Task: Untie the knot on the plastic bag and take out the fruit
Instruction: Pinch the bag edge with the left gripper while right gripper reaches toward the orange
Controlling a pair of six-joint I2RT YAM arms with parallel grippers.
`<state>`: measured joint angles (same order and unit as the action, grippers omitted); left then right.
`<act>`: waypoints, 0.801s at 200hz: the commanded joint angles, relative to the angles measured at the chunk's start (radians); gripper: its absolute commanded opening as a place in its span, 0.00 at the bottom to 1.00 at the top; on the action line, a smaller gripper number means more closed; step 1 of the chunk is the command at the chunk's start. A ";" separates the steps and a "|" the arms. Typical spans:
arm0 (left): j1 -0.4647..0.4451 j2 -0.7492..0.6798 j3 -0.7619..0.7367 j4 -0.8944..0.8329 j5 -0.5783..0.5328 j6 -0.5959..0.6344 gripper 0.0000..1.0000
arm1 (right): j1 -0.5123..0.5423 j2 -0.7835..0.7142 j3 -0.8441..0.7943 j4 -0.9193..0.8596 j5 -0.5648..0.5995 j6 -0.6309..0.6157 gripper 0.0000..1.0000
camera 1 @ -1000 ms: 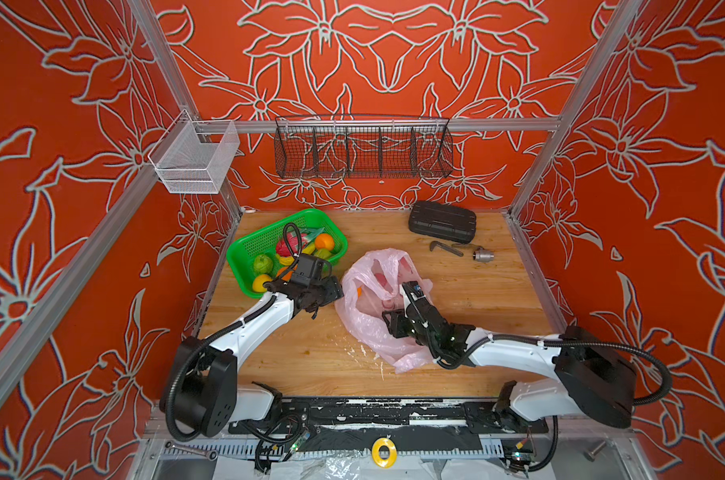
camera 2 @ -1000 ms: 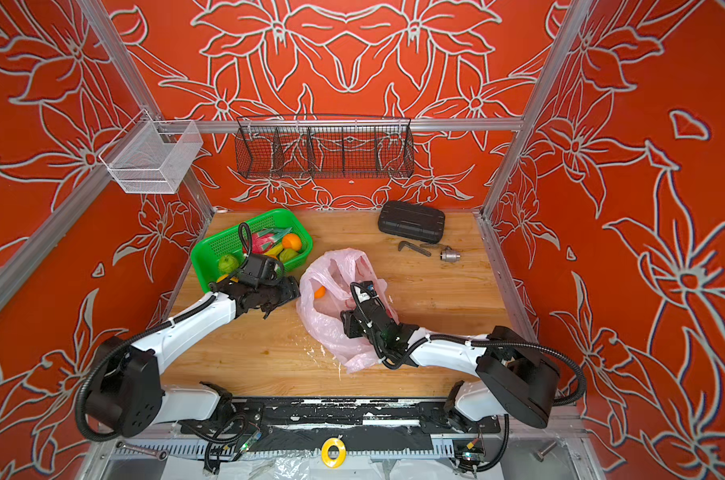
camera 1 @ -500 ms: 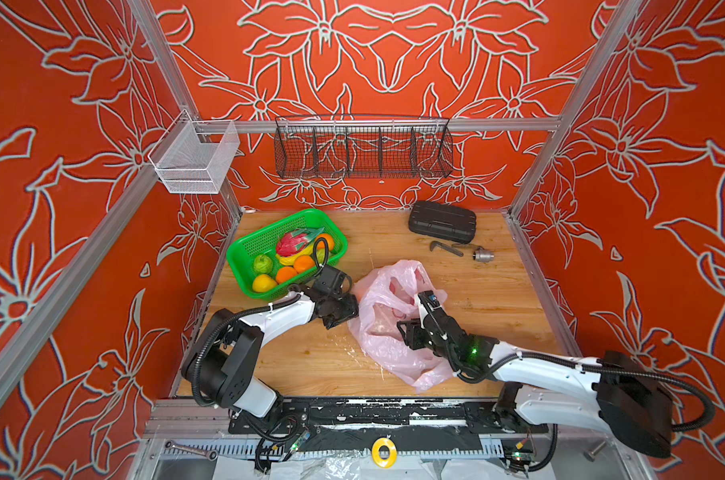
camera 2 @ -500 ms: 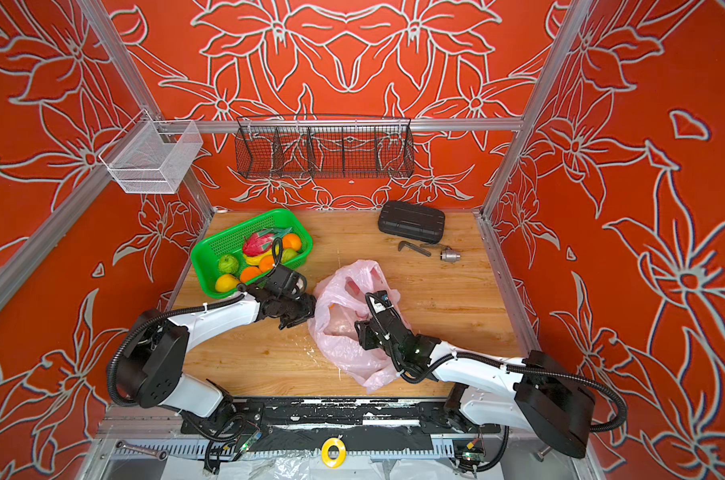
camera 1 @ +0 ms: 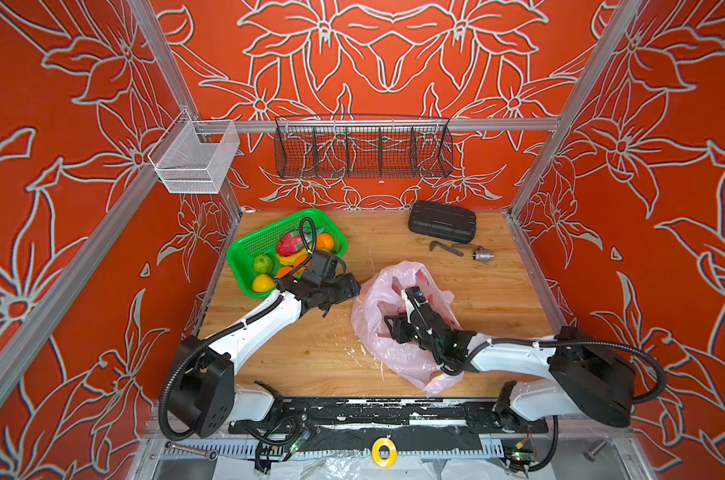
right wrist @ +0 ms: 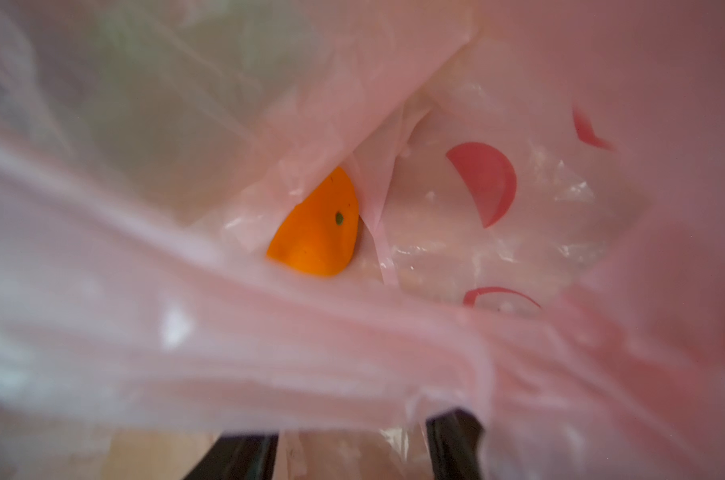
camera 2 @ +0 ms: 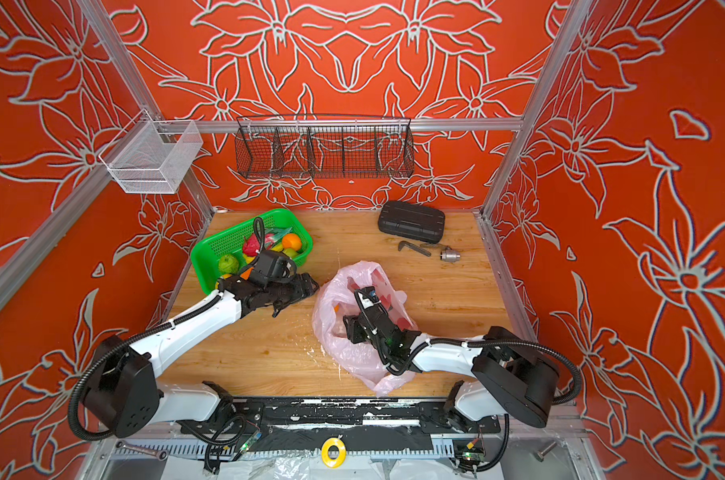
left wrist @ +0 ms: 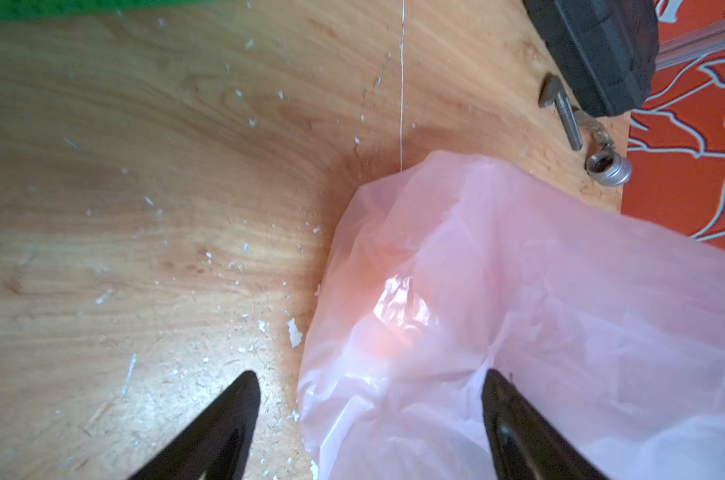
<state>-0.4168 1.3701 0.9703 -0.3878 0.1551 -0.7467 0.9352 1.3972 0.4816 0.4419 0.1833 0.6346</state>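
In both top views the right gripper (camera 1: 390, 326) is sunk in the bag (camera 1: 398, 361), tips hidden. In the right wrist view folds cover most of an orange (right wrist: 315, 232); the film by the lens is blurred. The left arm (camera 1: 269, 318) covers some fruit (camera 1: 285, 272) in the basket (camera 1: 248, 249). The knot cannot be made out.

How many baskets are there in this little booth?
3. A green plastic basket stands at the far left of the table; a white mesh basket hangs on the left wall's rail; a long black wire basket hangs on the back wall. None seems hidden.
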 commanded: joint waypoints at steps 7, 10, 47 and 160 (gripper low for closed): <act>0.036 0.125 0.104 -0.050 0.027 0.049 0.83 | -0.006 0.038 0.033 0.124 -0.017 -0.096 0.58; 0.038 0.140 0.116 -0.053 0.031 0.052 0.82 | -0.008 0.042 0.037 0.124 -0.018 -0.105 0.58; 0.059 0.304 0.218 -0.068 0.062 0.090 0.78 | -0.015 0.088 0.088 0.092 0.007 -0.167 0.58; 0.064 0.436 0.205 0.009 0.176 0.093 0.42 | -0.049 0.279 0.187 0.137 -0.021 -0.217 0.64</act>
<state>-0.3542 1.7756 1.1801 -0.3855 0.2974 -0.6548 0.8951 1.6394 0.6331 0.5350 0.1734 0.4351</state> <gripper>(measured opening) 0.467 0.603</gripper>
